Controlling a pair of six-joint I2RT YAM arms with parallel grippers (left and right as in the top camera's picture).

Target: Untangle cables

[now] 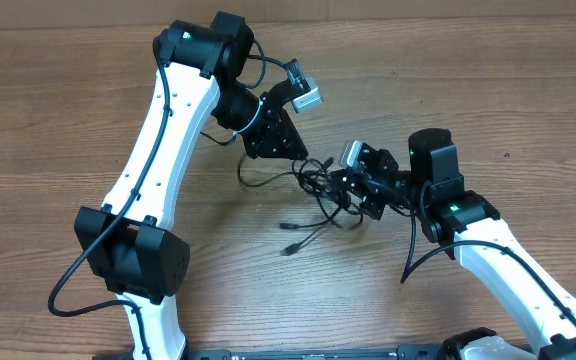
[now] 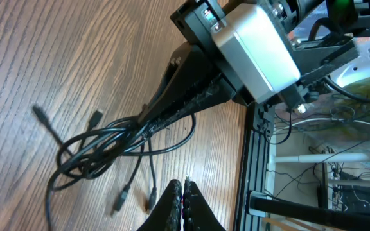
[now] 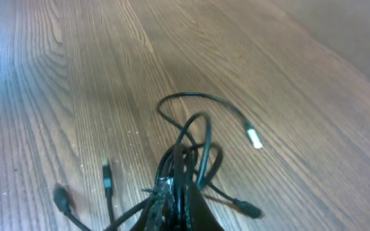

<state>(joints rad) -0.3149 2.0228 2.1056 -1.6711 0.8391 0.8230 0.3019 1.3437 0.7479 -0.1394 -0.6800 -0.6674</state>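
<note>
The cables are a tangle of thin black cords in the middle of the wooden table, with loose plug ends trailing toward the front. My right gripper is shut on the bundle; in the right wrist view its fingers pinch several cords, and a pale plug tip lies beyond. My left gripper hangs just behind the tangle, shut and empty. In the left wrist view its closed fingers sit apart from the cables, with the right gripper clamped on them.
The table's edge with a black rail runs along the right of the left wrist view, with clutter beyond it. The right arm's wrist camera housing is close to my left gripper. The arm bases stand along the front edge.
</note>
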